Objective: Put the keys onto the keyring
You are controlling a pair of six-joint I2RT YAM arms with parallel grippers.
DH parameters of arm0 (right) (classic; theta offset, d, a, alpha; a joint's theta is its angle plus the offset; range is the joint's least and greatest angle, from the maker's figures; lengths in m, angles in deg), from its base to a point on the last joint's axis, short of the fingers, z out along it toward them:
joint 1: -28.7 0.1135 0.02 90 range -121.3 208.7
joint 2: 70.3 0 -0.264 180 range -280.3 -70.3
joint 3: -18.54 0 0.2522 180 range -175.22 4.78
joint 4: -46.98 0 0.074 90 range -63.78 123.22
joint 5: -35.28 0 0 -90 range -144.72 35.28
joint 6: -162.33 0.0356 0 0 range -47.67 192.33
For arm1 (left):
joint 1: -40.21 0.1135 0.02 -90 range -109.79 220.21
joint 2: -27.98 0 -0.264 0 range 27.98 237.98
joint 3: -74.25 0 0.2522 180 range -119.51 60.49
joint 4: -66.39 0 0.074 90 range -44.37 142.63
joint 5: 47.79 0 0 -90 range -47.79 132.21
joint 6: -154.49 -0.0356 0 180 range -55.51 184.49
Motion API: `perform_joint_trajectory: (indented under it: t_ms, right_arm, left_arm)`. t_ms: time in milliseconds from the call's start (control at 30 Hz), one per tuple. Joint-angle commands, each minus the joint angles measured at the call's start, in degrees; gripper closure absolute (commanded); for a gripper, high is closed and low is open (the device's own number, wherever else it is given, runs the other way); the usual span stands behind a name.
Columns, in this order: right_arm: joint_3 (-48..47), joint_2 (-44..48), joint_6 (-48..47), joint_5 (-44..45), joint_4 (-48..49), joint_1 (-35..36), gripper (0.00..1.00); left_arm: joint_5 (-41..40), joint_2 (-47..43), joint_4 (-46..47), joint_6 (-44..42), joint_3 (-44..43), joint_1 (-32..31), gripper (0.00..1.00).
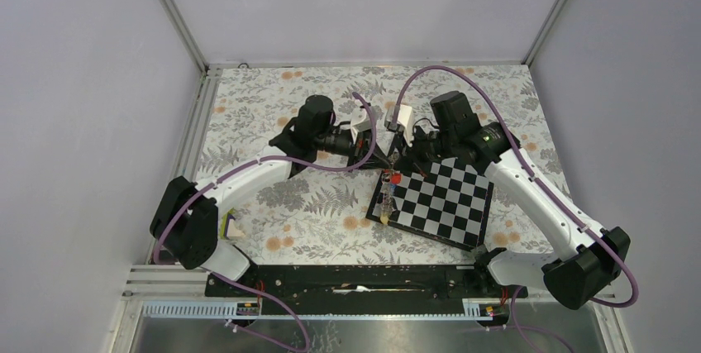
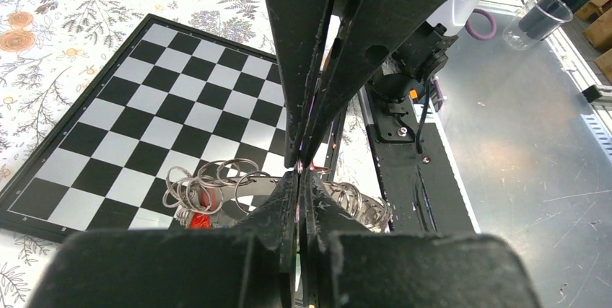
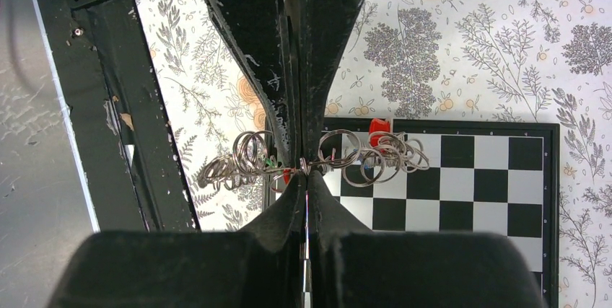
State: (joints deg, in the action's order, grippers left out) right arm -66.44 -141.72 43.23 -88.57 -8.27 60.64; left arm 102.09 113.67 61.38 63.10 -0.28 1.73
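Both grippers meet tip to tip above the chessboard's (image 1: 450,200) left corner. My left gripper (image 2: 299,172) is shut on the silver keyring (image 2: 249,203), which shows as a flat band behind its fingers. My right gripper (image 3: 304,172) is shut on the same keyring (image 3: 328,162), seen here edge-on as a thin line. Several small silver split rings (image 3: 234,164) hang along it on both sides. A red key head (image 3: 378,128) and a green bit (image 3: 271,161) show among them. From above, a red key (image 1: 395,178) and a yellow key (image 1: 384,217) dangle below the grippers.
The chessboard lies tilted on the flowered tablecloth (image 1: 314,204). The black base rail (image 1: 355,279) runs along the near edge. A small yellow and white object (image 1: 231,226) lies by the left arm's base. A clear plastic cup (image 2: 538,16) stands off the table.
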Motion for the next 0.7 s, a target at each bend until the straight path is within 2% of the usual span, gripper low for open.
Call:
perform_joint_trajectory:
  t_ms: [0,100,233,300,467,667]
  right_arm:
    - [0.3,2.1,0.9,-1.0,3.7,0.7,0.96]
    - [1.7,4.2,1.5,-0.7,5.6,0.7,0.85]
    - [3.2,6.7,1.9,-0.9,7.7,0.3,0.77]
    - [3.6,7.4,2.1,-1.7,8.4,-0.1,0.74]
    - [3.5,8.6,1.9,-3.8,8.6,-1.0,0.69]
    - [3.9,8.6,0.7,-6.7,8.6,-1.0,0.67]
  left_arm:
    - [3.1,-1.1,8.7,4.2,-0.4,-0.1,1.00]
    - [5.5,-2.1,15.4,9.4,1.8,0.6,1.00]
    - [7.7,-2.7,34.2,23.1,6.5,1.8,1.00]
    - [8.1,-2.8,39.9,27.6,7.9,2.2,1.00]
    - [8.4,-3.2,41.3,28.8,9.1,2.2,1.00]
    - [8.6,-3.1,45.2,31.6,10.2,2.2,1.00]
